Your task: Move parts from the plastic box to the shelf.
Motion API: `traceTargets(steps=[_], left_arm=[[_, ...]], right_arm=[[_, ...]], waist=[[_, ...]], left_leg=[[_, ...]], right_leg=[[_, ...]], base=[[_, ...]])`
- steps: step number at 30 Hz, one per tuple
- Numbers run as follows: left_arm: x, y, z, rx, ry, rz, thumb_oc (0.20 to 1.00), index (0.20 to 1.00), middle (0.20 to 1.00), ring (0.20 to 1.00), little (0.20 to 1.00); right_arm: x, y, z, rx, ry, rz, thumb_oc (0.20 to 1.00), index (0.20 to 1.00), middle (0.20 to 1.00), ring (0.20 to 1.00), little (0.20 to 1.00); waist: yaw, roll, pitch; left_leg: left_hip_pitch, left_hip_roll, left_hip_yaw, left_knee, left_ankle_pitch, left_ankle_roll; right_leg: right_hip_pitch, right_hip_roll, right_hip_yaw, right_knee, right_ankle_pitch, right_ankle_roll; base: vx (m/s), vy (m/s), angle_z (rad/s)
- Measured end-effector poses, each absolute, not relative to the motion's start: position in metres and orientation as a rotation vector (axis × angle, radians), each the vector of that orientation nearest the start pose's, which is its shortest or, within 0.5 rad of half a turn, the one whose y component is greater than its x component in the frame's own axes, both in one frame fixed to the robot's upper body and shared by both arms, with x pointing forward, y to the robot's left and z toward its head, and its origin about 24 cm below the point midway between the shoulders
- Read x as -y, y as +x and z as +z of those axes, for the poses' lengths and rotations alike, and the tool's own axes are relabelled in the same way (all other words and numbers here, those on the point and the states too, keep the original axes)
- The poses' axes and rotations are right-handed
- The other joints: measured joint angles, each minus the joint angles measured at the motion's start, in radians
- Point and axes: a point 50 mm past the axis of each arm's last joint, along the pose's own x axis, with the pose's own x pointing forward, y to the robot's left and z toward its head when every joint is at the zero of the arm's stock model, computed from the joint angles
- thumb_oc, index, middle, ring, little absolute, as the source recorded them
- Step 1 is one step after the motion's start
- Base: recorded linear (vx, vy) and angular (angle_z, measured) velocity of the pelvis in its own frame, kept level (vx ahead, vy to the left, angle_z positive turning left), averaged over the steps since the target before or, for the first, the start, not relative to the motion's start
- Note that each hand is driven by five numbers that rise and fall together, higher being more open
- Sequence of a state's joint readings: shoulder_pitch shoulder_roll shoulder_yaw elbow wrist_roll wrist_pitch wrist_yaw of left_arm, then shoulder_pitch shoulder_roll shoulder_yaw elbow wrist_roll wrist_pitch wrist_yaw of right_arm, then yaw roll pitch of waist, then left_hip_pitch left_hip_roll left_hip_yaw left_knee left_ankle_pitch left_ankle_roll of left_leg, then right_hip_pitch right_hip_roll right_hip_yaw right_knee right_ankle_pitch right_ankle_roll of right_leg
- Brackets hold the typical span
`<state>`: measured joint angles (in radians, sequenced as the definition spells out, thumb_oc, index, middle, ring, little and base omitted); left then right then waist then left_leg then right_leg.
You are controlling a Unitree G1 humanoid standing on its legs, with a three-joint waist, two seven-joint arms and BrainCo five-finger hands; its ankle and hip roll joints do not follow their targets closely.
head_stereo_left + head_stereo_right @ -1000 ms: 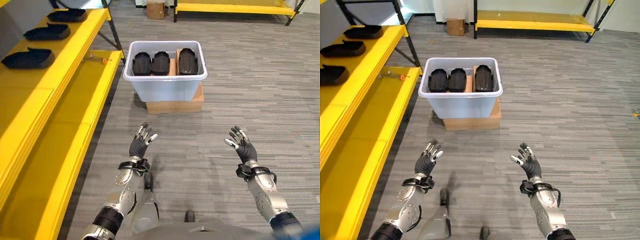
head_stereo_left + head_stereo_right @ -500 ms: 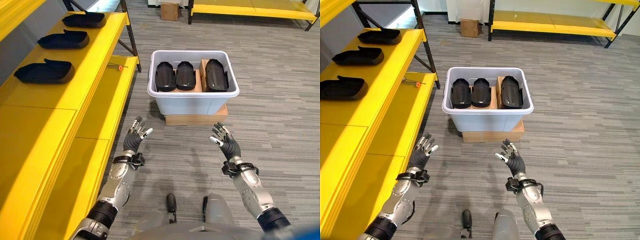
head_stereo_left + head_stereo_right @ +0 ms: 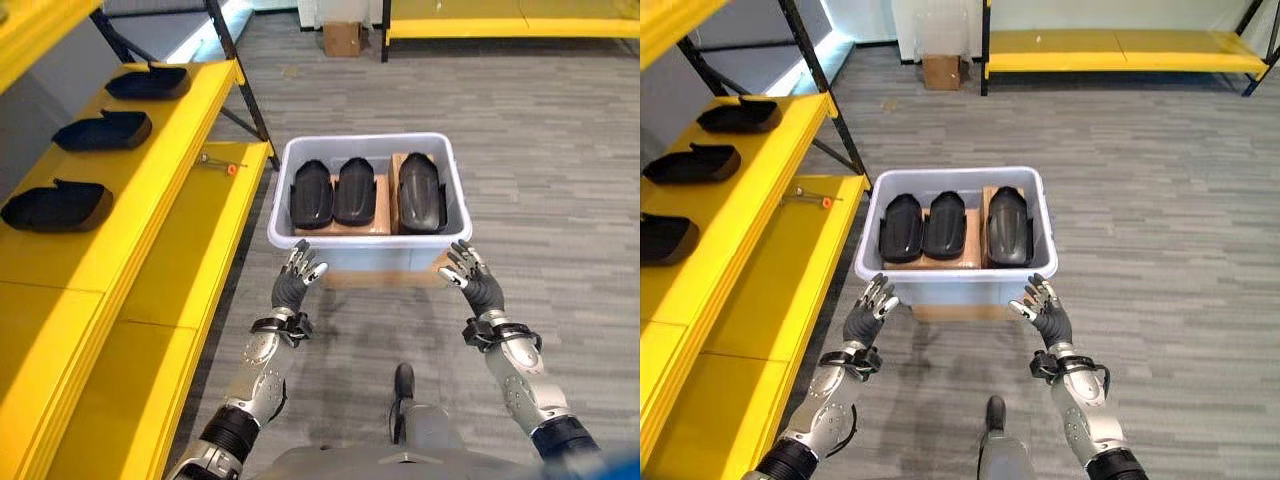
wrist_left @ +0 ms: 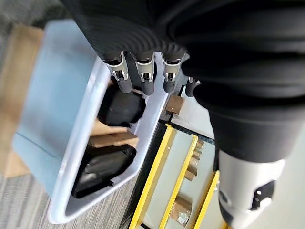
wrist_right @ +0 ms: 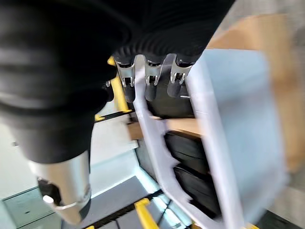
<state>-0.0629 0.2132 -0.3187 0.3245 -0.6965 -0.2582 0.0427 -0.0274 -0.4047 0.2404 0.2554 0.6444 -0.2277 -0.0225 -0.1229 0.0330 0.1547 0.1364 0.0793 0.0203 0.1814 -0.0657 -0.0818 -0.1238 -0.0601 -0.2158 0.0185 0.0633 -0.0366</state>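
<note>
Three black parts (image 3: 365,192) lie side by side in the plastic box (image 3: 366,256), long axes running 12 to 6 o'clock, propped on cardboard blocks (image 3: 381,200). The box sits on the floor dead ahead, on a cardboard base (image 3: 335,279). Both hands hover just short of its near wall, fingers spread and holding nothing: the left hand (image 3: 296,284) at its 7 o'clock corner, the right hand (image 3: 473,280) at its 5 o'clock corner. The leftmost part (image 3: 311,194) lies nearer the left hand, the largest part (image 3: 420,190) nearer the right. The near rim stands between the fingers and the parts, so a reach must probably go over it. The yellow shelf (image 3: 130,200) at 9 o'clock already carries three parts (image 3: 58,204), with bare space nearer the robot
</note>
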Motion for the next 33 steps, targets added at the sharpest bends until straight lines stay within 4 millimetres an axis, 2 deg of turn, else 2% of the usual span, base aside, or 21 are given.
traceTargets(steps=[1, 2, 3, 4, 5, 7, 10, 11, 12, 13, 14, 16, 17, 18, 19, 20, 23, 26, 30, 31, 33], left_arm=[[-0.141, 0.254, -0.002, -0.118, -0.425, -0.078, 1.000, 1.000, 1.000, 1.000, 1.000], [-0.142, 0.257, 0.003, -0.098, -0.423, -0.082, 1.000, 1.000, 1.000, 1.000, 1.000], [-0.144, 0.255, 0.003, -0.097, -0.419, -0.084, 1.000, 1.000, 1.000, 1.000, 1.000], [-0.145, 0.255, 0.003, -0.098, -0.417, -0.084, 1.000, 1.000, 1.000, 1.000, 1.000], [-0.149, 0.252, 0.000, -0.111, -0.403, -0.079, 1.000, 1.000, 1.000, 1.000, 1.000], [-0.150, 0.250, -0.002, -0.122, -0.398, -0.076, 1.000, 1.000, 1.000, 1.000, 1.000], [-0.152, 0.249, -0.003, -0.125, -0.396, -0.071, 1.000, 1.000, 1.000, 1.000, 1.000], [-0.153, 0.247, -0.006, -0.135, -0.395, -0.070, 1.000, 1.000, 1.000, 1.000, 1.000], [-0.152, 0.247, -0.007, -0.139, -0.395, -0.076, 1.000, 1.000, 1.000, 1.000, 1.000], [-0.152, 0.248, -0.006, -0.134, -0.395, -0.081, 1.000, 1.000, 1.000, 1.000, 1.000], [-0.153, 0.243, -0.010, -0.149, -0.397, -0.078, 1.000, 1.000, 1.000, 1.000, 1.000], [-0.153, 0.239, -0.012, -0.158, -0.399, -0.081, 1.000, 1.000, 1.000, 1.000, 1.000], [-0.151, 0.240, -0.010, -0.147, -0.407, -0.095, 1.000, 1.000, 1.000, 1.000, 1.000], [-0.151, 0.240, -0.009, -0.145, -0.405, -0.094, 1.000, 1.000, 1.000, 1.000, 1.000], [-0.152, 0.241, -0.007, -0.135, -0.403, -0.094, 1.000, 1.000, 1.000, 1.000, 1.000], [-0.154, 0.242, -0.005, -0.124, -0.391, -0.097, 1.000, 1.000, 1.000, 1.000, 1.000], [-0.159, 0.245, -0.001, -0.116, -0.367, -0.096, 1.000, 1.000, 1.000, 1.000, 1.000], [-0.162, 0.249, 0.002, -0.106, -0.353, -0.079, 1.000, 1.000, 1.000, 1.000, 1.000], [-0.161, 0.248, 0.001, -0.109, -0.356, -0.073, 1.000, 1.000, 1.000, 1.000, 1.000], [-0.159, 0.248, 0.001, -0.110, -0.359, -0.078, 1.000, 1.000, 1.000, 1.000, 1.000], [-0.159, 0.248, 0.002, -0.108, -0.357, -0.082, 1.000, 1.000, 1.000, 1.000, 1.000]], right_arm=[[0.198, 0.251, 0.011, -0.091, 0.207, 0.047, 1.000, 1.000, 1.000, 1.000, 1.000], [0.197, 0.250, 0.009, -0.099, 0.208, 0.050, 1.000, 1.000, 1.000, 1.000, 1.000], [0.195, 0.248, 0.006, -0.111, 0.213, 0.052, 1.000, 1.000, 1.000, 1.000, 1.000], [0.193, 0.248, 0.005, -0.113, 0.218, 0.052, 1.000, 1.000, 1.000, 1.000, 1.000], [0.190, 0.246, 0.003, -0.119, 0.232, 0.053, 1.000, 1.000, 1.000, 1.000, 1.000], [0.191, 0.246, 0.003, -0.113, 0.238, 0.042, 1.000, 1.000, 1.000, 1.000, 1.000], [0.192, 0.241, -0.002, -0.132, 0.238, 0.034, 1.000, 1.000, 1.000, 1.000, 1.000], [0.194, 0.239, -0.006, -0.147, 0.231, 0.025, 1.000, 1.000, 1.000, 1.000, 1.000], [0.198, 0.237, -0.011, -0.165, 0.224, 0.007, 1.000, 1.000, 1.000, 1.000, 1.000], [0.203, 0.235, -0.016, -0.190, 0.212, -0.011, 1.000, 1.000, 1.000, 1.000, 1.000], [0.203, 0.230, -0.017, -0.200, 0.208, 0.000, 1.000, 1.000, 1.000, 1.000, 1.000], [0.205, 0.224, -0.022, -0.218, 0.210, -0.006, 1.000, 1.000, 1.000, 1.000, 1.000], [0.210, 0.221, -0.022, -0.224, 0.197, -0.007, 1.000, 1.000, 1.000, 1.000, 1.000], [0.209, 0.218, -0.026, -0.240, 0.206, -0.016, 1.000, 1.000, 1.000, 1.000, 1.000], [0.207, 0.217, -0.026, -0.241, 0.208, -0.007, 1.000, 1.000, 1.000, 1.000, 1.000], [0.199, 0.220, -0.024, -0.230, 0.220, 0.020, 1.000, 1.000, 1.000, 1.000, 1.000], [0.189, 0.224, -0.020, -0.210, 0.245, 0.042, 1.000, 1.000, 1.000, 1.000, 1.000], [0.184, 0.236, -0.011, -0.170, 0.245, 0.063, 1.000, 1.000, 1.000, 1.000, 1.000], [0.184, 0.239, -0.008, -0.161, 0.241, 0.066, 1.000, 1.000, 1.000, 1.000, 1.000], [0.186, 0.238, -0.009, -0.167, 0.237, 0.063, 1.000, 1.000, 1.000, 1.000, 1.000], [0.185, 0.236, -0.010, -0.172, 0.238, 0.063, 1.000, 1.000, 1.000, 1.000, 1.000]], waist=[[-0.007, -0.003, 0.002], [0.000, -0.037, 0.007], [0.020, -0.077, 0.025], [0.024, -0.094, 0.034], [0.033, -0.131, 0.046], [0.034, -0.138, 0.048], [0.048, -0.120, 0.047], [0.061, -0.111, 0.039], [0.057, -0.094, 0.034], [0.061, -0.083, 0.049], [0.066, -0.073, 0.043], [0.063, -0.062, 0.025], [0.056, -0.015, -0.014], [0.053, -0.014, -0.023], [0.053, -0.026, -0.016], [0.072, -0.045, -0.010], [0.073, -0.076, -0.010], [0.088, -0.081, -0.008], [0.087, -0.080, -0.007], [0.080, -0.064, -0.002], [0.072, -0.060, -0.002]], left_leg=[[-0.030, 0.022, -0.004, 0.058, 0.007, -0.017], [-0.166, 0.044, -0.008, 0.332, 0.053, -0.059], [-0.286, 0.043, -0.028, 0.586, 0.113, -0.060], [-0.311, 0.042, -0.019, 0.622, 0.104, -0.053], [-0.347, 0.052, 0.033, 0.578, 0.059, -0.031], [-0.408, 0.041, 0.046, 0.459, 0.046, -0.036], [-0.420, 0.075, 0.076, 0.039, 0.089, -0.028], [-0.390, 0.097, 0.084, -0.134, 0.115, -0.048], [-0.363, 0.114, 0.082, -0.257, 0.140, -0.054], [-0.364, 0.131, 0.081, -0.275, 0.169, -0.042], [-0.358, 0.121, 0.087, -0.198, 0.186, -0.028], [-0.329, 0.103, 0.106, -0.184, 0.185, -0.024], [-0.282, 0.070, 0.139, -0.229, 0.209, 0.010], [-0.246, 0.046, 0.150, -0.271, 0.258, 0.041], [-0.240, 0.033, 0.162, -0.275, 0.258, 0.055], [-0.235, 0.015, 0.182, -0.275, 0.240, 0.079], [-0.240, -0.043, 0.191, -0.272, 0.214, 0.115], [-0.261, -0.096, 0.199, -0.245, 0.178, 0.144], [-0.262, -0.113, 0.201, -0.233, 0.132, 0.141], [-0.260, -0.104, 0.193, -0.234, 0.131, 0.141], [-0.259, -0.102, 0.191, -0.230, 0.126, 0.148]], right_leg=[[-0.007, 0.023, 0.002, 0.016, -0.019, -0.017], [0.005, 0.043, 0.011, 0.018, -0.047, -0.055], [0.051, 0.053, 0.027, 0.015, -0.069, -0.090], [0.068, 0.054, 0.034, 0.010, -0.072, -0.095], [0.103, 0.052, 0.038, -0.006, -0.075, -0.096], [0.128, 0.055, 0.041, -0.030, -0.084, -0.086], [0.155, 0.087, 0.050, -0.045, -0.085, -0.081], [0.174, 0.096, 0.067, -0.058, -0.116, -0.036], [0.187, 0.115, 0.064, -0.068, -0.116, -0.034], [0.221, 0.127, 0.059, -0.077, -0.107, -0.052], [0.266, 0.123, 0.079, -0.100, -0.125, -0.032], [0.278, 0.117, 0.098, -0.108, -0.140, -0.022], [0.276, 0.107, 0.117, -0.105, -0.149, -0.008], [0.281, 0.087, 0.120, -0.102, -0.162, 0.015], [0.270, 0.069, 0.123, -0.084, -0.163, 0.031], [0.243, 0.041, 0.149, -0.037, -0.190, 0.066], [0.227, -0.023, 0.158, -0.008, -0.219, 0.111], [0.217, -0.077, 0.162, -0.007, -0.229, 0.129], [0.182, -0.095, 0.150, 0.077, -0.244, 0.138], [0.127, -0.095, 0.147, 0.197, -0.262, 0.147], [0.060, -0.099, 0.148, 0.330, -0.268, 0.149]], base=[[0.28, -0.393, -0.27], [0.36, -0.400, -0.40], [0.23, -0.220, -0.40], [0.23, -0.080, -0.35], [0.18, 0.026, -0.15], [0.25, 0.086, -0.06], [0.31, 0.174, -0.33], [0.33, 0.195, -0.38], [0.16, 0.096, -0.20], [0.42, 0.303, -0.24], [0.51, 0.379, -0.28], [0.27, 0.236, -0.38], [0.18, 0.233, -0.30], [0.21, 0.268, -0.21], [0.15, 0.209, -0.25], [0.08, 0.125, -0.30], [0.06, 0.090, -0.03], [0.10, 0.160, 0.04], [0.06, 0.161, -0.01], [0.02, 0.110, 0.07], [0.05, 0.144, 0.03]])
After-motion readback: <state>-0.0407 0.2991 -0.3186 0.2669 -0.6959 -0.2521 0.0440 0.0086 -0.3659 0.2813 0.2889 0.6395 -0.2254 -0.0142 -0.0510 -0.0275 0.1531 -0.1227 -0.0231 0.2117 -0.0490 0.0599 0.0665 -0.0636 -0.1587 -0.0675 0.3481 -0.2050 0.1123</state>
